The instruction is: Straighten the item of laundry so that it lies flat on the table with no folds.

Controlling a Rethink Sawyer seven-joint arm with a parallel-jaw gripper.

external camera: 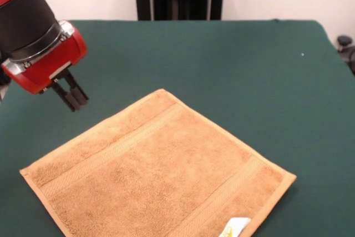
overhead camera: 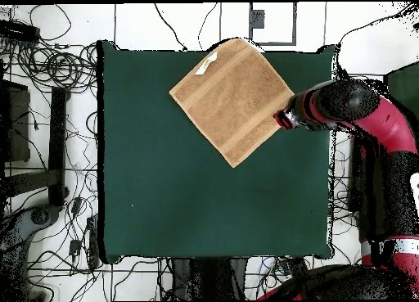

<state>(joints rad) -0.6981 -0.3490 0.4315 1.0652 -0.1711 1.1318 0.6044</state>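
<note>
Golden-tan square terry-cloth towel (external camera: 161,173) with woven border bands and white-yellow tag (external camera: 235,227) lies spread flat, turned diamond-wise, near counter edge opposite robot base; one corner reaches that edge. No folds visible; straightening judged essentially complete. Red-and-black arm's end effector (external camera: 73,96) hovers just beside towel edge, fingers close together, holding nothing. Next move, if any: retreat clear. Dark green cloth-covered counter (external camera: 238,70) otherwise bare; cables (overhead camera: 57,65) litter white floor.

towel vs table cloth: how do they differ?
The towel is golden-tan; the table is dark green. The towel is looped terry with woven bands and a tag; the table is plain. The towel is small, sitting diamond-wise near one edge; the table is far larger. Both lie flat.
</note>
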